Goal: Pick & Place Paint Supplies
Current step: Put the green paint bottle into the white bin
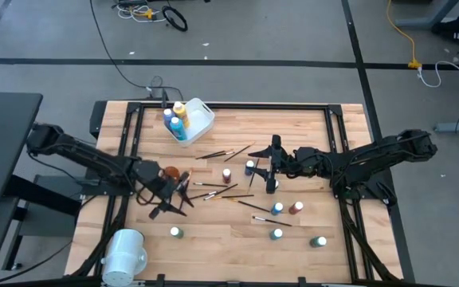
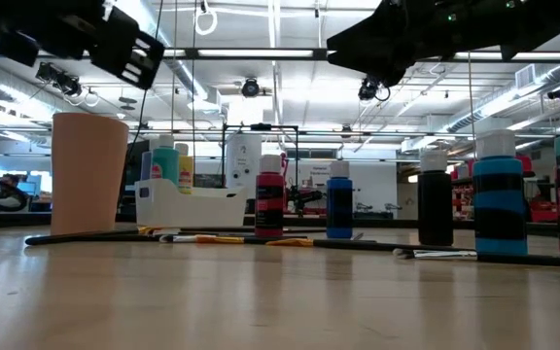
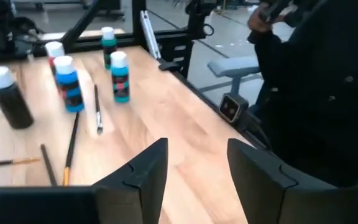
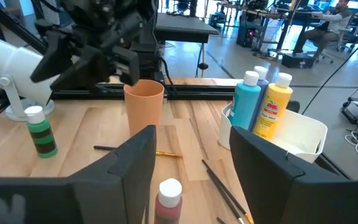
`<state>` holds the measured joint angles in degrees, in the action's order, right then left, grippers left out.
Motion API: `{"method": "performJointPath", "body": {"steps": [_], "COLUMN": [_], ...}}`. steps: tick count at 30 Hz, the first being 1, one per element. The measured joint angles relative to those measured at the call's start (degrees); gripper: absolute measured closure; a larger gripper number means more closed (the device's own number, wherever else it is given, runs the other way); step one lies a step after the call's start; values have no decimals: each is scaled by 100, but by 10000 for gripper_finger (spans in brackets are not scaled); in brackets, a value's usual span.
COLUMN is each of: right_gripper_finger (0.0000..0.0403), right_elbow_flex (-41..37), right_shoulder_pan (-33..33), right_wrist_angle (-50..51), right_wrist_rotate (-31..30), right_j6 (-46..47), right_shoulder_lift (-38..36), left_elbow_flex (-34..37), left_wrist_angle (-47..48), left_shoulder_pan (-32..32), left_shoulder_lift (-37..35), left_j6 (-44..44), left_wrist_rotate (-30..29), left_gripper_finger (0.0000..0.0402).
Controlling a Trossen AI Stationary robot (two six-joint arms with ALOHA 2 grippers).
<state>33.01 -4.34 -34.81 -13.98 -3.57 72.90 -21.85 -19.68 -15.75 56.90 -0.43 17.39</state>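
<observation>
A wooden table (image 1: 229,239) seen from above, with paint supplies scattered across its middle and two dark robot arms reaching in from either side. The left tool (image 1: 174,195) hovers near an orange-tan cup (image 1: 171,172), fingers spread and holding nothing. The right tool (image 1: 272,163) hangs over the centre of the table, fingers also parted and empty.

Eight small paint bottles (image 1: 278,209) with white caps stand loose on the table. About three more sit upright in a white tub (image 1: 200,116) at the far edge. Roughly ten thin brushes (image 1: 237,151) lie flat among the loose bottles; the exact number is hard to tell. A large white cylinder (image 1: 124,253) lies at the near left corner.

The bottles look light, rigid and smooth, likely tippy; gripping the body below the cap seems safest. The brushes are slender and stiff, lying flush on the wood, so pinching mid-handle would probably work best.
</observation>
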Motion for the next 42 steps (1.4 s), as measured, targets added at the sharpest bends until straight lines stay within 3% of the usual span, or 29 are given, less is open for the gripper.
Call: {"method": "performJointPath", "body": {"steps": [9,16,24,28,42], "right_gripper_finger": [197,197,198,198,198], "right_elbow_flex": [2,2,2,2,4], "right_shoulder_pan": [2,0,0,0,15], "right_wrist_angle": [0,-28,-39,-42,-178], "right_wrist_rotate": [4,20,29,133,144], "right_j6": [4,94,291,315,308], "right_shoulder_lift": [0,0,0,0,2], "left_elbow_flex": [-1,-2,-2,-2,-7], "left_wrist_angle": [196,229,317,267,729], "left_shoulder_pan": [-1281,-1737,-2149,-2202,-2251], "left_shoulder_lift": [81,451,966,1033,1034], "left_j6": [223,-13,-193,-158,-310], "left_wrist_rotate": [-1127,-1731,-1828,-2200,-2203], "left_gripper_finger": [234,210,170,162,188]}}
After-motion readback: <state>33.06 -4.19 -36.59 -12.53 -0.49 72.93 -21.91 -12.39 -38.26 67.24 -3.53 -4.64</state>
